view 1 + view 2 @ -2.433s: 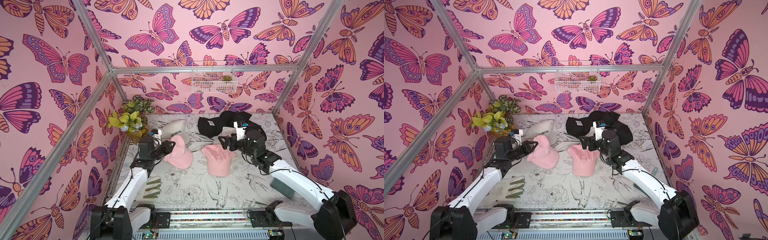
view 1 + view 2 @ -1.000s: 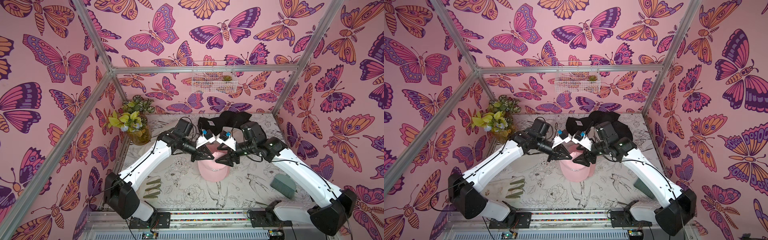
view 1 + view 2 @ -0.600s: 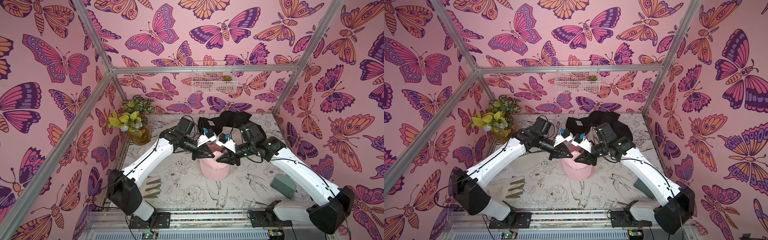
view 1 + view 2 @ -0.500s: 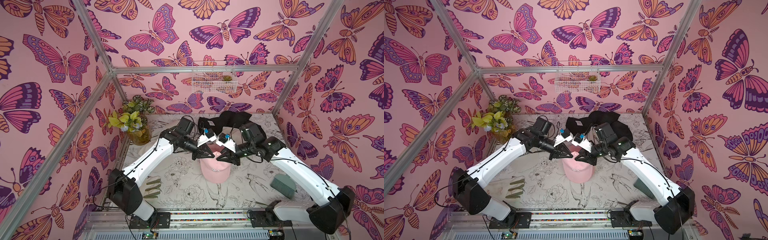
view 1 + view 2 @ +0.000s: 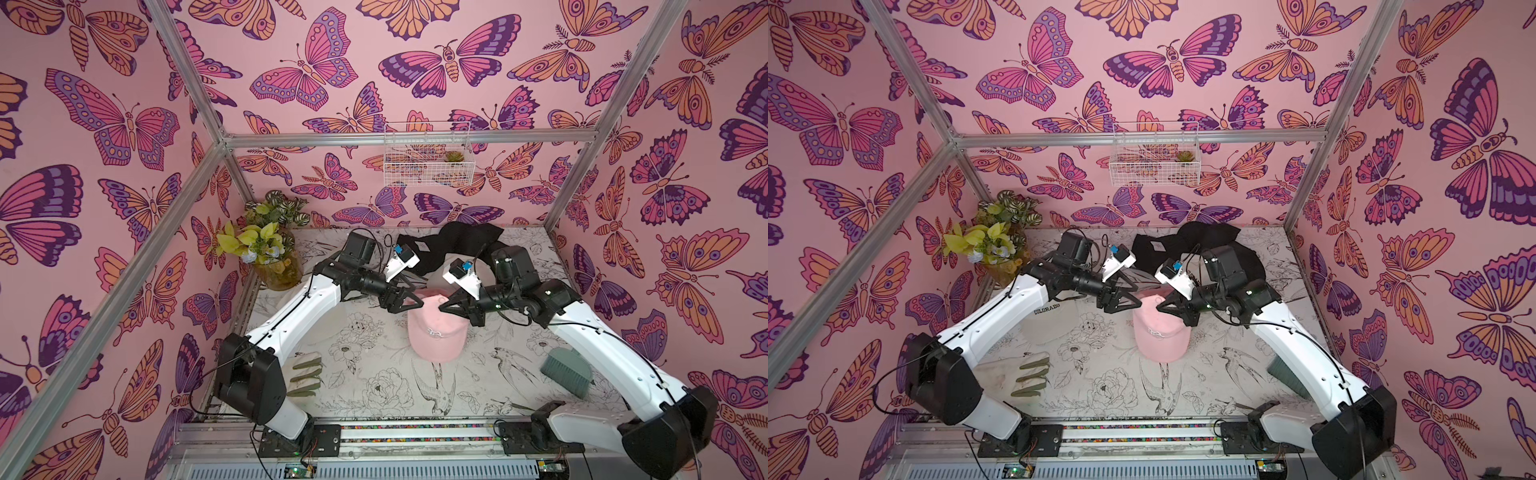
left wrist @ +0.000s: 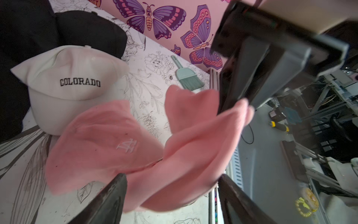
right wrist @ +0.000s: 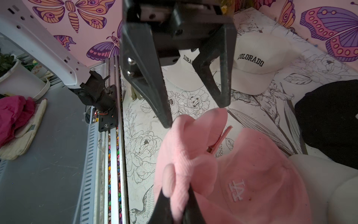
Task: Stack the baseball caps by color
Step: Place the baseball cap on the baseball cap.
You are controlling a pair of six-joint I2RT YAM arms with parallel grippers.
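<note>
One pink baseball cap lies at mid-table, and another is held up above it. My right gripper [image 5: 441, 307] is shut on a fold of the upper pink cap [image 7: 174, 155], whose fabric bunches between its fingers. The lower pink cap [image 7: 251, 174] shows its white monogram. My left gripper [image 5: 419, 301] faces it from the other side and is open, with loose pink fabric [image 6: 193, 145] lying between its spread fingers [image 6: 116, 192]. Cream COLORADO caps [image 7: 257, 64] [image 6: 73, 81] lie close by. Black caps [image 5: 449, 245] are heaped at the back.
A cream glove with green fingers [image 5: 305, 372] lies front left. A teal hand brush [image 5: 567, 370] sits front right under the right arm. A potted plant [image 5: 270, 249] stands in the back left corner, and a wire basket [image 5: 428, 153] hangs on the back wall.
The left gripper has opened and let go of the pink cap. The right gripper has shut on that cap's crown. Both arms stay over the pink caps.
</note>
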